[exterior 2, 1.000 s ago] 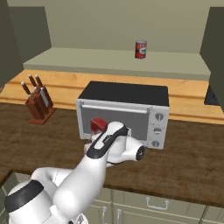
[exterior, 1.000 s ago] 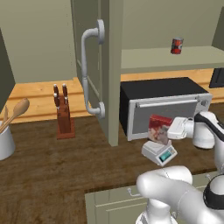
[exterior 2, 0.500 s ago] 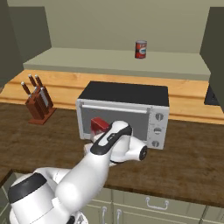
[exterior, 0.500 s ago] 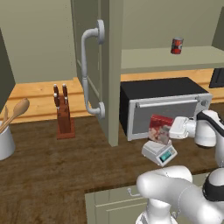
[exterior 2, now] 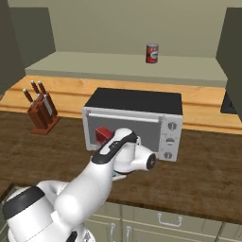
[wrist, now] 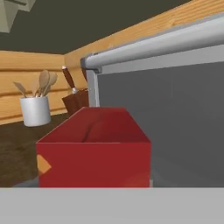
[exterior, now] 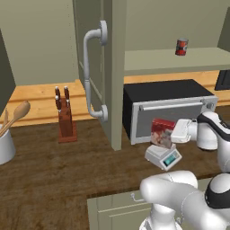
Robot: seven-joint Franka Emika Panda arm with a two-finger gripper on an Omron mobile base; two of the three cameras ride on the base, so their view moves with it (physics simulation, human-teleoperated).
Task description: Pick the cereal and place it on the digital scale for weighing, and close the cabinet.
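The cereal (exterior: 161, 132), a small red box with a pale picture, stands upright on the digital scale (exterior: 163, 157), a white scale with a teal display, in front of the microwave door. My gripper (exterior: 174, 134) reaches in from the right and is shut on the box's side. In the hand view the box's red top (wrist: 94, 131) sits close below the camera. From the right base view a red corner of the cereal (exterior 2: 102, 135) peeks out behind my forearm. The olive-grey cabinet door (exterior: 92, 54) stands open, its pale curved handle (exterior: 88, 76) facing me.
A black-and-silver microwave (exterior: 168, 99) stands right behind the scale. A red can (exterior: 181, 46) sits on the cabinet shelf above. A knife block (exterior: 65, 117) and a white utensil pot (exterior: 5, 146) stand to the left on the wooden counter (exterior: 54, 170).
The cereal stays on the scale with my gripper on it. The arm has shifted only slightly.
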